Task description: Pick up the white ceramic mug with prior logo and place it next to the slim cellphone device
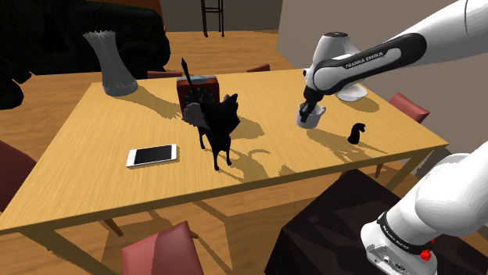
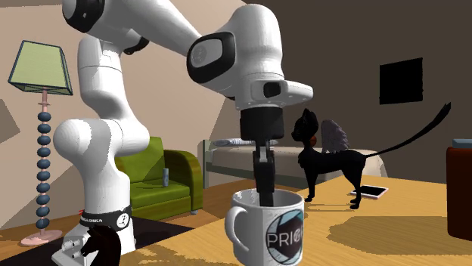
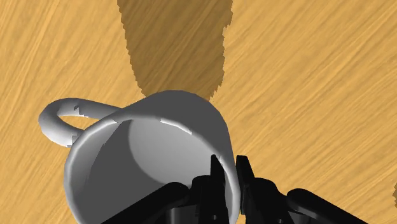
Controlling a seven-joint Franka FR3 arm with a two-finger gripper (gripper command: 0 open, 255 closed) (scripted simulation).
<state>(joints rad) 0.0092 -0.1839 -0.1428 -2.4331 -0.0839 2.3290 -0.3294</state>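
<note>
White mug is clamped by its rim in the pincer, directly beneath it. Held so thinly, it could be tilted or dropped when carried to the cellphone, well apart from the pincer. Its logo is revealed by the second exterior view, its hollow inside by the wrist view.

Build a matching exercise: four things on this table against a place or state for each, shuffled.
1 mug
2 cellphone
3 vase
4 winged cat figure

A grey, at a corner of the table
B black, standing at its middle
C rim clasped by the gripper
D white, lying flat

Pairs: 1-C, 2-D, 3-A, 4-B
</note>
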